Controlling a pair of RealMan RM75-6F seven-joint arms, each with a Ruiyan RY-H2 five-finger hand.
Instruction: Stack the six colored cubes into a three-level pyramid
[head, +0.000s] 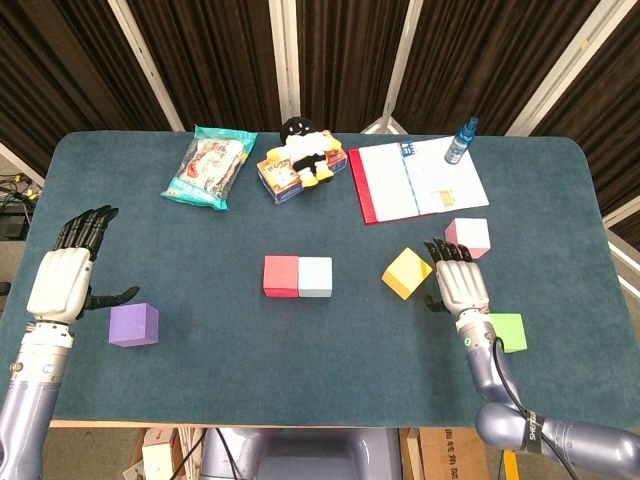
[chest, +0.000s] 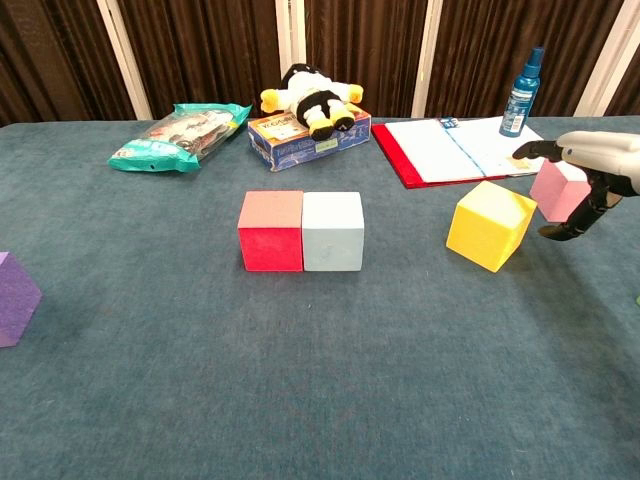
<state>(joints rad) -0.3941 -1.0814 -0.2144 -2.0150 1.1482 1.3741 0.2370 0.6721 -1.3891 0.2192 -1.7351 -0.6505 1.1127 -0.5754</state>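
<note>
head view: dark curtain panels behind; teal cloth-covered table (head: 150, 390). red cube (head: 281, 276) and light blue cube (head: 315, 277) touching side by side at centre. yellow cube (head: 406, 273) to their right, turned at an angle, flat on the cloth. pink cube (head: 468, 237) further right; green cube (head: 507, 331) near the front right; purple cube (head: 134, 324) at left. right hand (head: 459, 285) just beside the yellow cube, fingers spread, grasping nothing. left hand (head: 66, 274) above the purple cube, fingers extended, released. far edge: snack bag (head: 210, 165), plush toy (head: 303, 146) on a box (head: 283, 179), open red binder (head: 415, 180), spray bottle (head: 461, 140).

chest view: red and light blue cubes touching, centre. yellow cube apart from the right hand; pink cube behind that hand. purple cube at the left border.
</note>
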